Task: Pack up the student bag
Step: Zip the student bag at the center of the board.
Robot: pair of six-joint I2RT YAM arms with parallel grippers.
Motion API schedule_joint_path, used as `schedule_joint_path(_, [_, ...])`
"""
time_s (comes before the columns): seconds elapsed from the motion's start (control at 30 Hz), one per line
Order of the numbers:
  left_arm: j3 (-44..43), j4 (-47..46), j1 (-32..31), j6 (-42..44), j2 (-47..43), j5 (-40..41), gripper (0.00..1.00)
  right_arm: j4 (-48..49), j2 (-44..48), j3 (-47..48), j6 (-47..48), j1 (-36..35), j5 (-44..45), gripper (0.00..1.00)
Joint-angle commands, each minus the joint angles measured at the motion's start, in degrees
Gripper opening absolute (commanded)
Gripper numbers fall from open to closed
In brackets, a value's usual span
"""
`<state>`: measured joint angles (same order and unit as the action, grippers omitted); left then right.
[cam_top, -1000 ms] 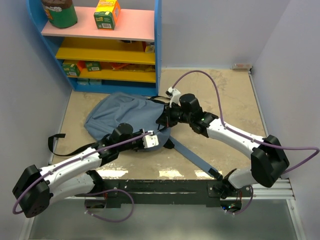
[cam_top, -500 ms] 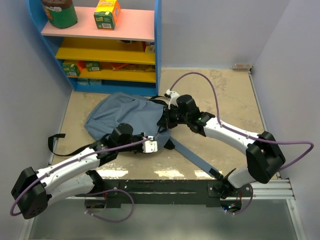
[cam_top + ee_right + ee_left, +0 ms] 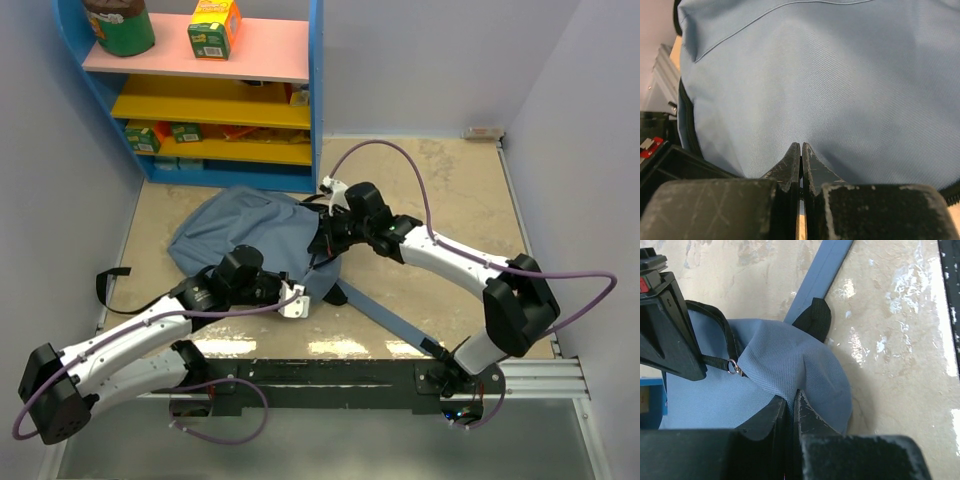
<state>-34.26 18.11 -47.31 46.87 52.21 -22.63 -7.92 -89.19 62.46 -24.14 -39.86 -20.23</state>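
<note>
The student bag (image 3: 235,235) lies flat, long axis left to right, strap (image 3: 390,320) trailing near-right; left gripper (image 3: 791,399) pinches its fabric, right gripper (image 3: 801,150) closed.

Shelf unit (image 3: 262,50) blocks far left — open table (image 3: 450,190) right of the student bag (image 3: 240,230).

No readable text anywhere, print on the green-and-orange box (image 3: 214,27) too small

A blue shelf unit (image 3: 316,90) is standing at the far left of the beige marbled table (image 3: 440,190). A dark green canister (image 3: 119,24) and a green-and-orange carton (image 3: 214,27) are sitting apart on its pink top shelf (image 3: 265,50). Small green boxes (image 3: 143,136) are resting on a yellow shelf (image 3: 240,150) lower down. A small flat object (image 3: 483,132), too small to identify, is lying at the table's far right corner.
</note>
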Motion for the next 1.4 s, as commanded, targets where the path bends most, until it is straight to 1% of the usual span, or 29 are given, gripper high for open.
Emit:
schedule_joint_path(0.0, [-2.8, 12.0, -2.8, 2.3, -3.2, -13.8, 0.00, 13.1, 4.5, 0.7, 3.5, 2.5, 5.0, 0.00])
schedule_joint_path(0.03, [-2.7, 11.7, -2.8, 1.6, -3.5, -13.2, 0.02, 12.8, 6.1, 0.0, 3.7, 2.2, 4.8, 0.00])
schedule_joint_path(0.07, [-2.5, 9.9, -2.7, 0.7, -4.2, -12.4, 0.11, 12.7, 6.8, -1.4, 3.8, 1.8, 3.7, 0.00])
schedule_joint_path(0.1, [-2.3, 8.3, -2.7, -0.8, -4.6, -10.3, 0.17, 13.2, 7.4, -2.5, 3.3, 0.8, 3.4, 0.00])
schedule_joint_path(0.13, [-2.0, 6.7, -2.6, -3.7, -4.8, -9.5, 0.25, 13.6, 8.6, -3.5, 3.0, 0.0, 2.8, 0.00])
schedule_joint_path(0.17, [-2.1, 4.3, -2.7, -4.8, -4.7, -9.2, 0.32, 14.1, 8.9, -5.0, 2.9, -0.8, 2.6, 0.00])
schedule_joint_path(0.2, [-2.1, 2.9, -2.7, -6.3, -4.4, -8.6, 0.40, 14.1, 9.3, -5.5, 2.4, -2.8, 2.8, 0.00])
schedule_joint_path(0.23, [-2.4, 1.2, -2.7, -10.2, -4.0, -7.9, 0.45, 14.3, 9.7, -6.1, 2.0, -3.8, 3.1, 0.00])
schedule_joint_path(0.27, [-2.7, -1.5, -2.7, -12.1, -2.8, -6.4, 0.45, 15.6, 10.0, -7.8, 1.6, -4.7, 3.4, 0.00])
schedule_joint_path(0.3, [-3.4, -2.7, -2.7, -16.1, -2.2, -5.9, 0.46, 16.7, 10.3, -8.8, -0.2, -5.8, 2.8, 0.00])
schedule_joint_path(0.4, [-3.2, -7.0, -2.7, -20.8, 0.0, -5.6, 0.49, 20.7, 10.4, -12.0, -2.9, -7.1, 2.0, 0.00])
schedule_joint_path(0.43, [-2.9, -8.7, -2.8, -24.8, 0.7, -4.4, 0.51, 21.4, 10.1, -12.4, -3.3, -7.3, 1.8, 0.00])
schedule_joint_path(0.47, [-2.7, -12.2, -2.7, -26.6, 1.9, -0.8, 0.50, 22.2, 9.9, -13.0, -3.5, -7.3, 1.5, 0.00])
schedule_joint_path(0.5, [-2.3, -13.7, -2.7, -29.2, 2.3, 1.1, 0.50, 22.2, 10.0, -13.2, -3.6, -7.3, 1.4, 0.00])
schedule_joint_path(0.53, [-2.2, -15.5, -2.7, -29.9, 3.1, 2.2, 0.49, 22.4, 10.1, -13.4, -3.7, -7.3, 1.2, 0.00])
schedule_joint_path(0.67, [-1.6, -17.1, -2.8, -33.5, 4.5, 3.0, 0.40, 23.3, 10.1, -13.2, -3.5, -7.3, 0.1, 0.00])
schedule_joint_path(0.7, [-1.2, -17.1, -2.8, -34.5, 4.7, 2.4, 0.35, 23.5, 9.2, -12.8, -3.5, -7.3, -0.3, 0.00])
schedule_joint_path(0.73, [-0.9, -19.9, -2.8, -34.4, 5.2, 1.7, 0.34, 23.8, 8.4, -12.4, -3.5, -7.3, -1.3, 0.00])
schedule_joint_path(0.77, [-0.6, -20.6, -2.8, -34.6, 5.4, 1.3, 0.31, 24.2, 7.7, -11.5, -3.5, -7.3, -1.6, 0.00])
schedule_joint_path(0.8, [-0.5, -21.1, -2.7, -34.8, 5.8, 1.3, 0.25, 24.4, 6.4, -11.0, -3.5, -7.3, -1.9, 0.00])
schedule_joint_path(0.87, [-0.5, -21.6, -2.7, -34.3, 6.6, 0.8, 0.18, 24.8, 5.6, -9.6, -3.5, -7.3, -2.4, 0.00])
schedule_joint_path(0.9, [-0.4, -21.7, -2.8, -34.0, 6.7, 0.8, 0.12, 24.8, 5.3, -9.3, -3.5, -7.3, -2.4, 0.00])
schedule_joint_path(1.0, [0.5, -22.1, -2.7, -33.3, 6.9, 0.9, 0.02, 23.8, 4.1, -8.0, -2.6, -7.3, -2.4, 0.00])
schedule_joint_path(1.07, [0.9, -22.0, -2.7, -32.8, 6.7, 0.9, 0.00, 22.8, 4.2, -8.0, -2.1, -7.3, -1.9, 0.00])
schedule_joint_path(1.23, [1.6, -20.6, -2.7, -31.6, 5.5, 0.4, 0.00, 20.2, 6.3, -9.6, -0.6, -6.6, 1.7, 0.00])
schedule_joint_path(1.33, [1.0, -18.2, -3.2, -29.1, 4.9, -3.9, 0.00, 19.7, 7.4, -10.6, -0.1, -4.2, 2.6, 0.00])
schedule_joint_path(1.37, [0.2, -16.1, -3.7, -27.9, 4.8, -10.1, 0.00, 19.5, 7.7, -10.7, 0.2, -3.0, 2.7, 0.00])
